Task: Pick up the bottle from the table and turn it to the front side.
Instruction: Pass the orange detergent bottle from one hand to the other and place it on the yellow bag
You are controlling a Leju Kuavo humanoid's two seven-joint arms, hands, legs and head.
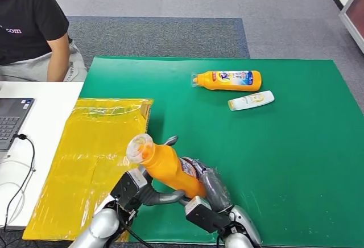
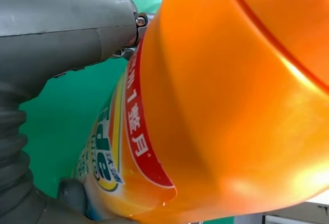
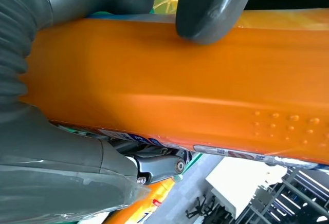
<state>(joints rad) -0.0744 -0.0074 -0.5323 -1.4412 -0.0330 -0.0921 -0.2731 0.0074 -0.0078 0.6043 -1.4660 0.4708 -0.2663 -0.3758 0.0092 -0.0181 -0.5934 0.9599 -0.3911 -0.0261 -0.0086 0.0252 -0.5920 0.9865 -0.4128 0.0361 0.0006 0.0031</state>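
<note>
Head view: my left hand (image 1: 141, 186) and right hand (image 1: 210, 194) both grip the smooth orange plastic bottle (image 1: 165, 165), lifted above the green mat (image 1: 300, 162), clear cap tilted up-left. My grey fingers (image 3: 209, 5) wrap its glossy, bump-embossed body.

Grey carpet floor (image 1: 274, 9) with a darker mat (image 1: 158, 34) at twelve o'clock — a white desk (image 1: 47, 123) at nine, green surface (image 1: 300, 162) spreading beside it.
</note>
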